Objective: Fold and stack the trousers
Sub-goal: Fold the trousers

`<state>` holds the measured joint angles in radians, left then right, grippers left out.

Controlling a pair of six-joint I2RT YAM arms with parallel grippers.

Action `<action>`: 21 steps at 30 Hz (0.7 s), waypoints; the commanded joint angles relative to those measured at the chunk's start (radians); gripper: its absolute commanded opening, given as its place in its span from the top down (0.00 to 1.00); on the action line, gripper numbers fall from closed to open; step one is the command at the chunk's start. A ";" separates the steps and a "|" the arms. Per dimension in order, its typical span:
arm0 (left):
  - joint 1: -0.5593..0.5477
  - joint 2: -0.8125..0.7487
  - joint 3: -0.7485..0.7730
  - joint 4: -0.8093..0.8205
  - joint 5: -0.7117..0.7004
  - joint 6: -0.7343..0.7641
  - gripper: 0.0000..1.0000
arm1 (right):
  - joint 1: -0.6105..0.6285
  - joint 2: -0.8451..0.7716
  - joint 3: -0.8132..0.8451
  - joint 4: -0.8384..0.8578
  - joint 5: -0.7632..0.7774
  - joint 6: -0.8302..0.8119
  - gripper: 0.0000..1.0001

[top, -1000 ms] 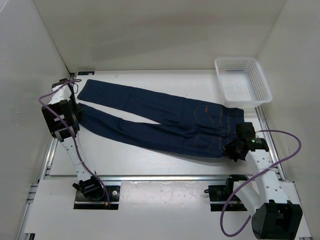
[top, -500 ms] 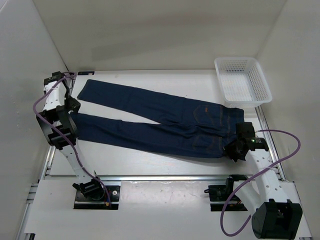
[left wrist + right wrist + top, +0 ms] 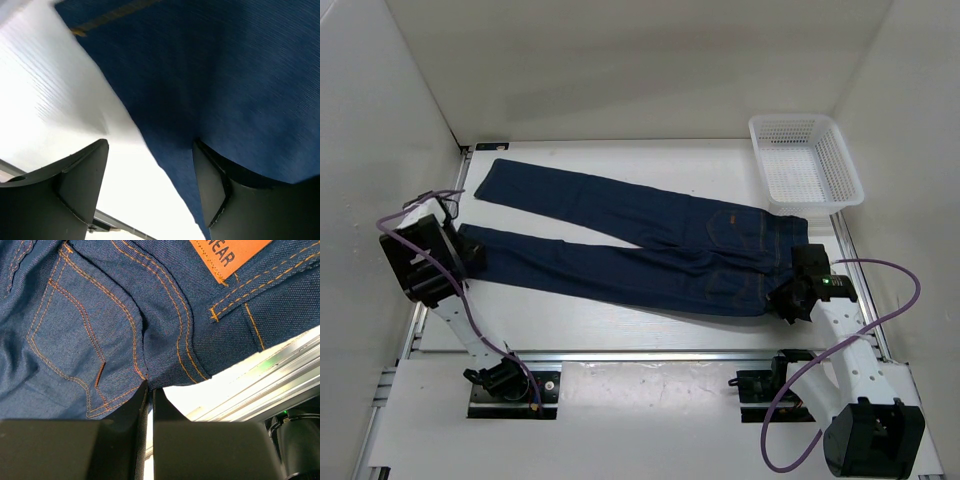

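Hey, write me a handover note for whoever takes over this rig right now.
Left gripper: open, straddling the near leg's cuff edge, holding nothing.
Right gripper: shut at the waistband's near edge; grip on cloth unclear.
Trousers: flat on the table, unfolded, legs pointing left, waist at right.
Done: spread out. Left: all folds and stacking.

I'm looking at a white table [image 3: 620, 325] walled by white panels on three sides. The trousers [image 3: 720, 250] lie flat on it, waistband toward the right edge. Both legs stretch out to the left and spread apart toward the hems, the far one reaching toward the back left corner. A white mesh basket [image 3: 840, 170] stands in the back right corner, just beside the waistband.
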<state>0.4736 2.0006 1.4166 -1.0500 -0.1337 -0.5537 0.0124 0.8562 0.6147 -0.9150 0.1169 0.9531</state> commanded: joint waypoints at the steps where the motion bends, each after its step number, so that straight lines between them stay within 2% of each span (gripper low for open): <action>1: 0.028 -0.043 -0.008 0.093 0.062 0.000 0.21 | -0.006 -0.013 0.036 0.008 0.000 -0.019 0.99; 7: 0.028 0.023 -0.019 0.142 0.105 -0.023 0.23 | -0.006 -0.032 0.036 -0.004 0.000 -0.019 0.99; 9: 0.028 0.033 -0.028 0.151 0.105 -0.023 0.35 | -0.006 -0.042 0.036 -0.015 0.009 -0.019 0.99; 11: 0.028 0.047 -0.018 0.151 0.105 -0.023 0.56 | -0.006 -0.052 0.036 -0.024 0.009 -0.019 0.99; 12: 0.028 0.058 -0.009 0.151 0.105 -0.023 0.87 | -0.006 -0.065 0.036 -0.037 0.018 -0.019 0.99; 13: 0.028 0.058 -0.008 0.151 0.105 -0.014 0.90 | -0.006 -0.065 0.036 -0.057 0.018 -0.019 0.99; 17: 0.028 -0.031 -0.008 0.128 0.062 -0.014 0.90 | -0.006 -0.129 0.094 -0.129 0.030 -0.031 0.99; 21: 0.028 -0.127 0.063 0.078 0.025 -0.014 0.90 | -0.006 -0.181 0.143 -0.209 0.040 -0.031 0.99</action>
<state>0.4995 1.9961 1.4166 -0.9722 -0.0315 -0.5690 0.0124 0.7055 0.6903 -1.0321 0.1066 0.9455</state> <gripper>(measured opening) 0.136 0.024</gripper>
